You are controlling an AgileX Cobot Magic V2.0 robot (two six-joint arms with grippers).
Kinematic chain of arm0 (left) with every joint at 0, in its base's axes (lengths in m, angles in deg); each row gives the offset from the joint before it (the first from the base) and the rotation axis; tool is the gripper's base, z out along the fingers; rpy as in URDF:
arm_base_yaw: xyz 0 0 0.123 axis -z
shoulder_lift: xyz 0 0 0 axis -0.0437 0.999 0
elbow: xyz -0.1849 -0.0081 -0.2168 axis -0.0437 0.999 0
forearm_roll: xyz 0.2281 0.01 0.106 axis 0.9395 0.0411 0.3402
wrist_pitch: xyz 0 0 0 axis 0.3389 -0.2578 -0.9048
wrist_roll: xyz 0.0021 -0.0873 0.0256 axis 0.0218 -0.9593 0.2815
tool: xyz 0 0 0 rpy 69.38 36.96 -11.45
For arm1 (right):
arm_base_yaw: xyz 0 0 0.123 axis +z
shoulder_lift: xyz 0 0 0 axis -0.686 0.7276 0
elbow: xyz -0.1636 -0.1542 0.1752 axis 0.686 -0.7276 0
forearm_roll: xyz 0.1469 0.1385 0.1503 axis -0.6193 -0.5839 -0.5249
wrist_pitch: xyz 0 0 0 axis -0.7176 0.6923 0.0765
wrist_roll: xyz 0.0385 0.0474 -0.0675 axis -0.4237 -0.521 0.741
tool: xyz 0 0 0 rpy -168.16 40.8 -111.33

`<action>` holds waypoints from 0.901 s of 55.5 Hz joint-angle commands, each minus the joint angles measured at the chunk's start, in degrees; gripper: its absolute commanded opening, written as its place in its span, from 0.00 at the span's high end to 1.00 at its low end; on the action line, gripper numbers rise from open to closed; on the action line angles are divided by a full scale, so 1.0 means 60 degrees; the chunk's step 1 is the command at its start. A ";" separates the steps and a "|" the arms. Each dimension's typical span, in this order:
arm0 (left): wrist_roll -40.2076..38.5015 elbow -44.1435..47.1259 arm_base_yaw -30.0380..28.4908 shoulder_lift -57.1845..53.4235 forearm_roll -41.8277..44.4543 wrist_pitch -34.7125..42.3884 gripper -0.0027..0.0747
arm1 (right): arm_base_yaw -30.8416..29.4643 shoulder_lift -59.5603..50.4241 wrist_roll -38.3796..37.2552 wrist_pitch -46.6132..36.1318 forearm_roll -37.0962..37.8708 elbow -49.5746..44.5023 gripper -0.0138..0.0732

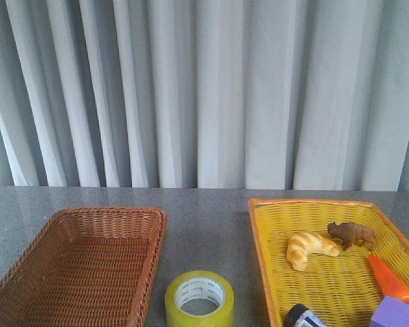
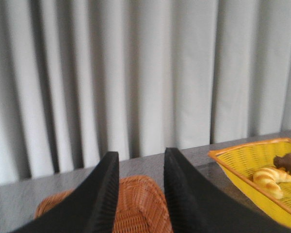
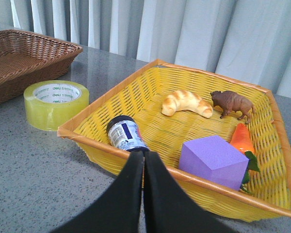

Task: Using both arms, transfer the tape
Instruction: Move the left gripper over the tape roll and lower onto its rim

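Observation:
The tape (image 1: 200, 298), a wide yellow-green roll with a white printed core, lies flat on the grey table between the two baskets at the front; it also shows in the right wrist view (image 3: 56, 104). Neither arm shows in the front view. My left gripper (image 2: 140, 158) is open and empty, raised short of the brown basket (image 2: 136, 208). My right gripper (image 3: 144, 155) is shut and empty, just outside the near rim of the yellow basket (image 3: 111, 150), well apart from the tape.
The brown wicker basket (image 1: 27, 266) stands at the left, empty. The yellow basket (image 1: 259, 245) at the right holds a croissant (image 1: 311, 248), a brown toy bison (image 1: 352, 234), an orange carrot (image 1: 390, 278), a purple block (image 3: 213, 161) and a small dark blue-white jar (image 3: 126, 135). A grey curtain hangs behind.

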 commanded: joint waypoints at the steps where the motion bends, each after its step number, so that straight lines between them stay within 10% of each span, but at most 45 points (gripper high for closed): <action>1: -0.0041 -0.1417 0.0631 0.1165 0.0700 0.0023 0.64 | -0.0059 0.0116 -0.0027 -0.0836 0.0049 0.0241 0.85; 19: 0.1602 -0.5110 0.2220 0.4644 0.0726 -0.3755 0.44 | -0.0059 0.0116 -0.0027 -0.0895 0.0049 0.0241 0.85; 50: 0.2443 -0.5603 0.2388 0.5758 -0.0799 -0.3094 0.44 | -0.0059 0.0116 -0.0027 -0.0898 0.0031 0.0241 0.85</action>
